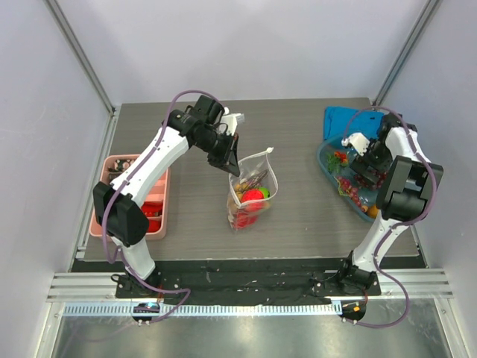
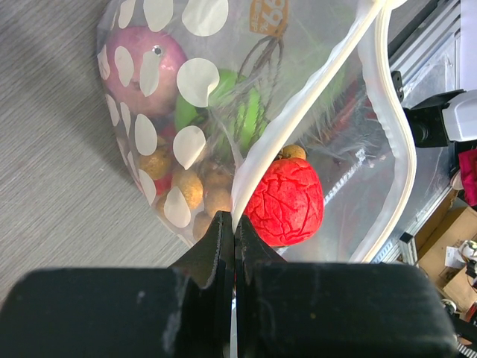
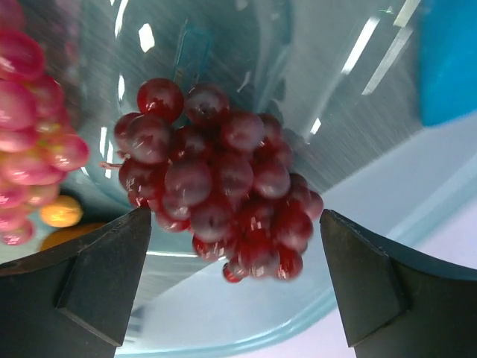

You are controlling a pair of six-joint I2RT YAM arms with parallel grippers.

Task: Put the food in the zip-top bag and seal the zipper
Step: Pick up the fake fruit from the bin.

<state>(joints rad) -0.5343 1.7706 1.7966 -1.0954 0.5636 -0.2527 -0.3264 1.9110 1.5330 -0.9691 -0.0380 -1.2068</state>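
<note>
Far left of the counter (image 1: 194,216) there's a pink tray (image 1: 112,198) with a few red bits in its compartments, can't make out what they are.

The left arm reaches out over the middle, and the left claw (image 2: 233,224) is clenched tight on the zipper (image 2: 309,112), pinching that whitish strip at one end of the mouth. The zip-top bag (image 1: 252,190) stands upright in the middle of the counter, held up by that pinched corner, with its mouth gaping. Plenty of food (image 1: 253,200) is already inside. In the wrist view there's a wrinkly red piece (image 2: 285,201) right under the claw, something green (image 2: 238,104) behind it, a pinkish-red round one (image 2: 141,67) against the dotted wall and a few tan lumps (image 2: 190,186) at the bottom.

Over on the right, the clear blue-tinted tub (image 1: 328,165) sits near the counter's right edge, well apart from the bag, with something solid blue (image 1: 344,118) just behind it. The right claw (image 3: 235,224) is down in the tub, spread wide and gripping nothing, its fingers on either side of the dark red grape bunch (image 3: 216,190). Can't tell if the left finger actually touches it. More pink grapes (image 3: 33,149) and an orange piece (image 3: 61,211) lie further left in the tub.
</note>
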